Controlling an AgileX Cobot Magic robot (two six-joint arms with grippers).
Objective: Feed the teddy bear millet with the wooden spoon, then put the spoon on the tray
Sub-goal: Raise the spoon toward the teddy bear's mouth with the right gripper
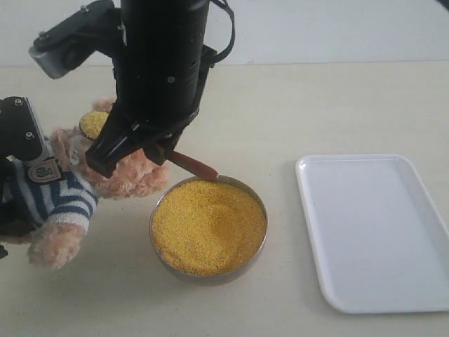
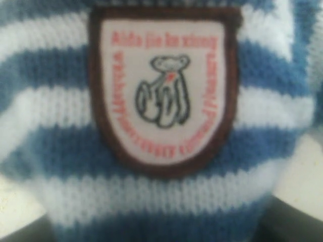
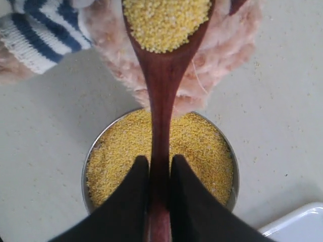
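The teddy bear point(image 1: 66, 193) sits at the far left in its striped shirt, its badge point(image 2: 160, 91) filling the left wrist view. My left gripper point(image 1: 24, 151) is shut around the bear's torso, its fingers buried in the plush. My right gripper point(image 3: 157, 164) point(image 1: 144, 149) is shut on the handle of the wooden spoon point(image 3: 162, 91). The spoon's bowl point(image 1: 93, 124) is heaped with millet and is moving over the bear's head. Below it stands the metal bowl point(image 1: 258, 247) of millet point(image 1: 207, 225). The white tray point(image 1: 375, 232) lies to the right.
The right arm's black body point(image 1: 165, 56) hangs over the area between bear and bowl. A few loose yellow grains point(image 3: 257, 63) dot the beige table beside the bear. The tray's corner point(image 3: 298, 224) shows just past the bowl.
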